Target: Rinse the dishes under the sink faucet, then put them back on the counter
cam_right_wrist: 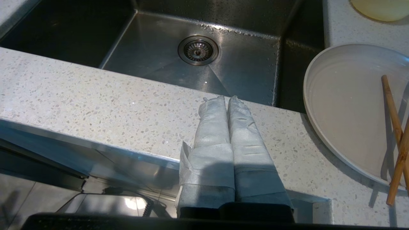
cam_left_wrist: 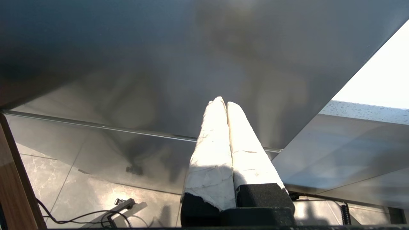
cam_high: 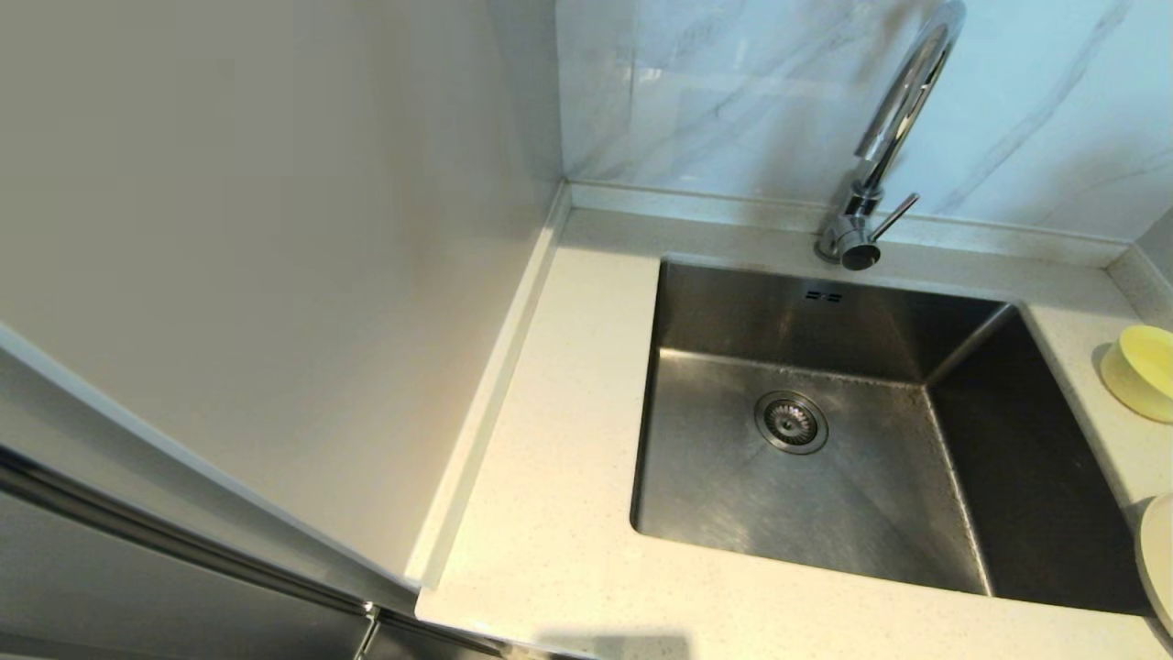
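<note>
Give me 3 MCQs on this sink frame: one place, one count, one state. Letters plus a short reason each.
1. Where does the small round pale-yellow bowl sit?
A. In the square brushed-steel sink basin
B. On the speckled cream-white stone counter, on the robot's right of the basin
C. Under the faucet spout

2. How many wooden chopsticks lie on the large round cream-white plate?
A. None
B. Two
C. Four

3. What state is the right gripper in?
A. Shut, holding nothing
B. Open around the plate rim
C. Shut on the bowl

Answers:
1 B: the head view shows the bowl on the counter past the sink edge, far from the tall chrome gooseneck faucet.
2 B: the right wrist view shows two crossed sticks on the plate.
3 A: its wrapped fingers press together over the counter edge, nothing between them.
</note>
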